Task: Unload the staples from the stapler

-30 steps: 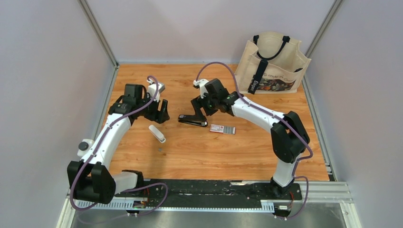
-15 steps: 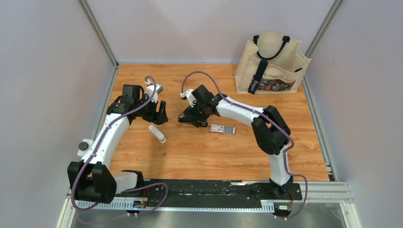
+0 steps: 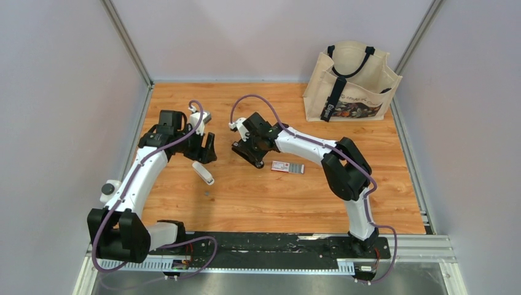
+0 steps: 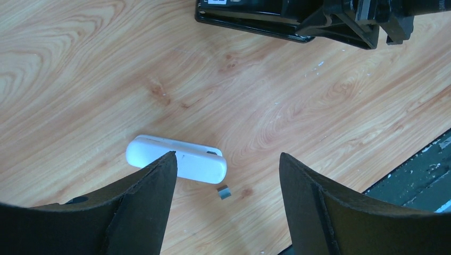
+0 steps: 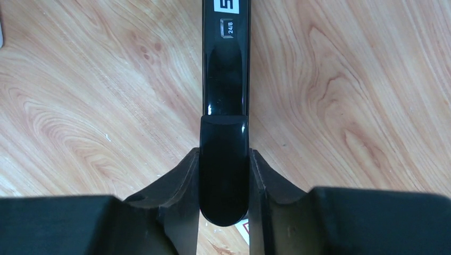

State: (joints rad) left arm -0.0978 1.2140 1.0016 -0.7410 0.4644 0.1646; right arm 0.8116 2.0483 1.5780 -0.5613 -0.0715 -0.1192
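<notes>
Shows left gripper spread wide above table, white case between fingers, grey staple strip just beside it, stapler at top.

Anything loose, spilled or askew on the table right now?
One loose bit: a tiny grey staple strip lies on the table beside the white oblong object's end, below the open left gripper. The black stapler is clamped in the right gripper; nothing looks damaged.
</notes>
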